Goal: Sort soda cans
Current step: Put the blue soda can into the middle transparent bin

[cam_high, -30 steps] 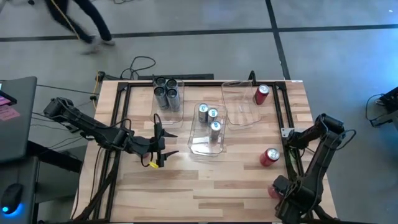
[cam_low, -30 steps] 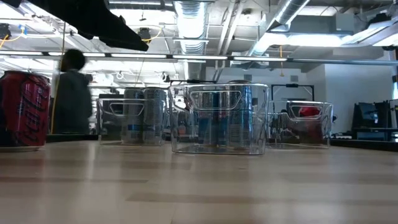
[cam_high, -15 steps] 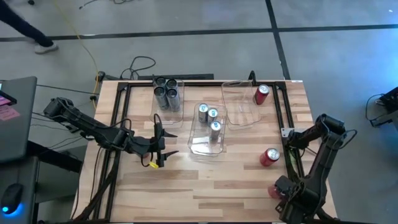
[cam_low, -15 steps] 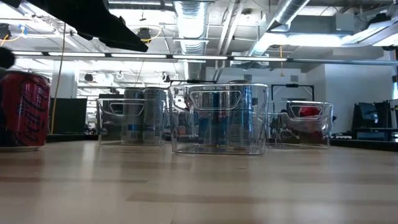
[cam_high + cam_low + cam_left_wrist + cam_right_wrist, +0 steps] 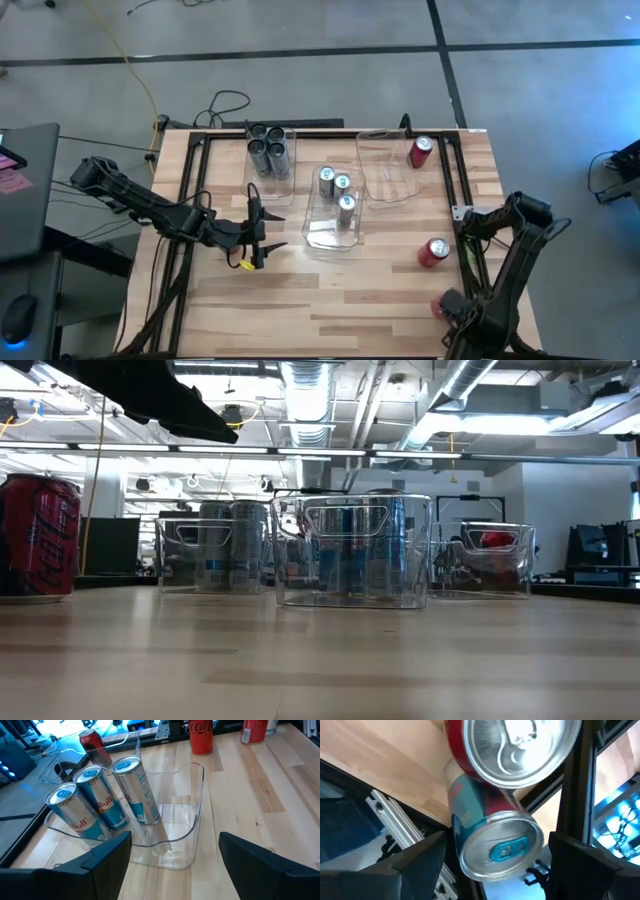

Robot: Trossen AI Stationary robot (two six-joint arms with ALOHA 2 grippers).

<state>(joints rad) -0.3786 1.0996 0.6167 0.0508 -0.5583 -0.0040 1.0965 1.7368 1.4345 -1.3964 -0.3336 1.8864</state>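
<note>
Three clear bins stand at the table's far middle. The left bin (image 5: 270, 158) holds dark grey soda cans (image 5: 266, 148), the middle bin (image 5: 335, 215) holds three silver-blue cans (image 5: 100, 795), and the right bin (image 5: 385, 170) is empty, with a red can (image 5: 420, 151) beside it. Another red can (image 5: 433, 252) stands upright on the table at the right. At the near right corner my right gripper (image 5: 497, 842) hangs open, pointing down over a red can (image 5: 520, 745) and a silver-blue can (image 5: 495, 840), touching neither. My left gripper (image 5: 275, 232) waits open beside the middle bin.
A black frame (image 5: 460, 180) runs along the table's edges. A laptop (image 5: 25, 180) sits off the left side. In the low view, a red can (image 5: 40, 535) stands at the left. Bare wood lies along the near edge (image 5: 330, 310).
My right gripper has sunk a little toward the two cans at the near right corner and stays open. A person on the floor beyond the table's far left has walked out of view.
</note>
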